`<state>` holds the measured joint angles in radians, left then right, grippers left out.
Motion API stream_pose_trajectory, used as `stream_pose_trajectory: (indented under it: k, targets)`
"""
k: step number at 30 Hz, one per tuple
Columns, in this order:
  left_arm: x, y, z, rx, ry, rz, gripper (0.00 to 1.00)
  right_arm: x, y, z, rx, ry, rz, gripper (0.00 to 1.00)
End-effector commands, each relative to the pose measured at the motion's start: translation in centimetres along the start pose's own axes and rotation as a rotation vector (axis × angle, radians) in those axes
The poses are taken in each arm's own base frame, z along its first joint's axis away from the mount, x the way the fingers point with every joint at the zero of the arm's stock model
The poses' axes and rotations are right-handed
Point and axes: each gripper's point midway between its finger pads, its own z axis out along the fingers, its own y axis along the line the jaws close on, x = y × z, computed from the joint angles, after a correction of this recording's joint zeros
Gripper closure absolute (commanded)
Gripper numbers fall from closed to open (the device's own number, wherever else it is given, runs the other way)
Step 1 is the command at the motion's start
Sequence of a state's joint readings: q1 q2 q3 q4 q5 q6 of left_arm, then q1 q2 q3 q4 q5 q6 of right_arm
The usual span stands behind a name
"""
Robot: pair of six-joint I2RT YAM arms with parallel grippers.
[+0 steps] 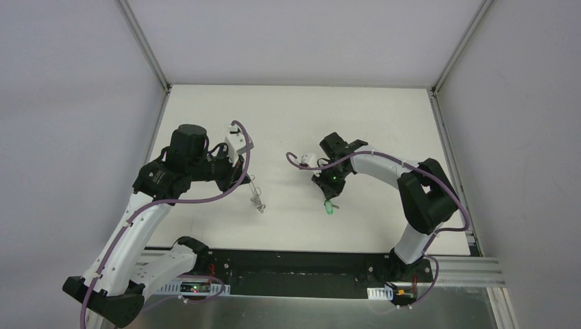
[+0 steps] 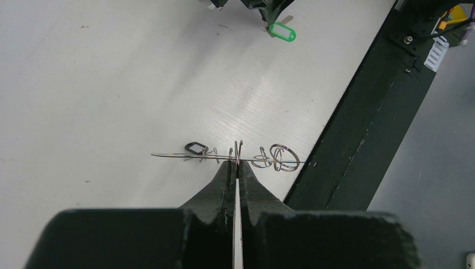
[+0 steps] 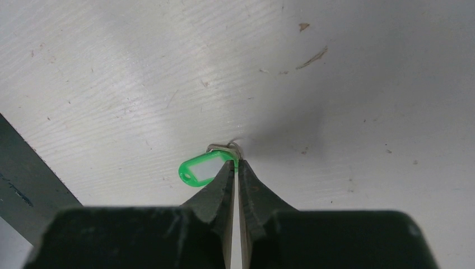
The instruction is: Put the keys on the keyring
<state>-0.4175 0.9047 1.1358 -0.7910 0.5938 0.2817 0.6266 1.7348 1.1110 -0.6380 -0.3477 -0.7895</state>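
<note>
- Surface (image 3: 364,84): white, matte and finely ribbed, flecked with brown scuffs; a black rail (image 2: 358,140) borders its near edge.
- Key (image 3: 200,170): 1 bright green oval plastic head with a pale window and a tiny silver metal end. It sits right of centre, well apart from the keyring; whether it touches the surface cannot be told.
- Right jaws: 2 black tapered wedges, nearly together, pinching the key's silver end.
- Keyring (image 2: 213,154): thin silver wire loop seen edge-on, carrying a black oval tag (image 2: 195,148) and small coiled rings (image 2: 284,157); held left of centre.
- Left jaws: together, clamped on the keyring's wire.
</note>
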Motion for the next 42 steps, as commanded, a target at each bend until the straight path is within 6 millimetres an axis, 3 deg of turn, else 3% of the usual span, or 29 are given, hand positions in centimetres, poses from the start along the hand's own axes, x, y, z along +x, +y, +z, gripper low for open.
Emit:
stream_pose_trajectory:
  k: [1,8,16,25,42]
  targets:
    - [-0.9,0.0,-0.3,0.001,-0.042,0.038,1.00,-0.7,0.5,-0.4,-0.036,-0.018,0.000,0.86]
    - [-0.8,0.0,-0.2,0.001,-0.039,0.035,1.00,-0.7,0.5,-0.5,-0.036,-0.022,0.007,0.70]
    - [-0.8,-0.1,-0.3,0.002,-0.042,0.038,1.00,-0.7,0.9,0.0,-0.077,-0.034,0.039,0.67]
    - [-0.7,0.0,-0.2,-0.001,-0.041,0.038,1.00,-0.4,1.2,0.6,-0.104,-0.026,0.052,0.71]
    - [-0.6,0.0,-0.2,-0.002,-0.041,0.038,1.00,-0.5,1.3,0.5,-0.115,-0.027,0.058,0.91]
